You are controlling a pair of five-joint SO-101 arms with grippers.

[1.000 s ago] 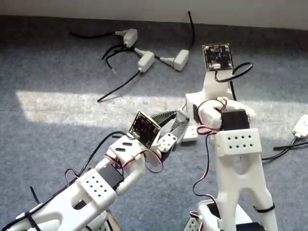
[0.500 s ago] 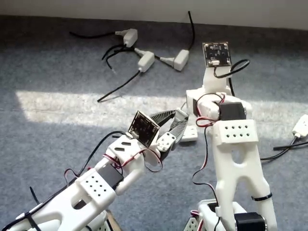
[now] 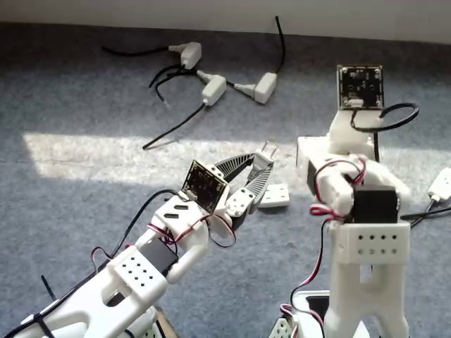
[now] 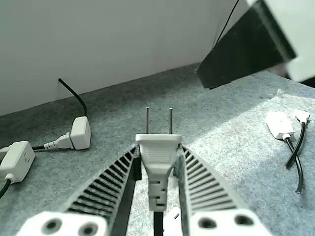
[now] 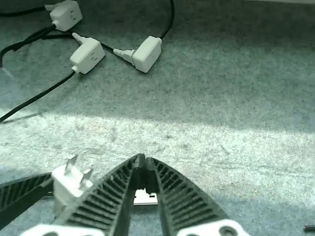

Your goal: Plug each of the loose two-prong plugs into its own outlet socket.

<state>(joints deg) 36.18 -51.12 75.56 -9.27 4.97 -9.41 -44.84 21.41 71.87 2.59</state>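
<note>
My left gripper (image 4: 157, 153) is shut on a white two-prong plug (image 4: 158, 164), prongs pointing away from the wrist. From above, that gripper (image 3: 262, 160) holds the plug (image 3: 267, 148) over mid-carpet, just beyond a white socket block (image 3: 273, 196). My right gripper (image 5: 141, 158) is shut with nothing in it, well above the carpet, beside the held plug (image 5: 69, 183). The same socket block (image 5: 145, 197) peeks from behind its fingers. Three white outlet sockets on black cords (image 3: 213, 88) lie at the back; the right wrist view shows them too (image 5: 146, 53).
Another white socket on a cord (image 3: 442, 184) lies at the right edge, also in the left wrist view (image 4: 279, 123). The right arm's body (image 3: 352, 190) stands close to the right of the left gripper. A wall (image 3: 225, 10) bounds the carpet's far side.
The right arm has swung to the right, away from the left gripper. The left gripper with its plug has barely moved and stands apart from the right arm.
</note>
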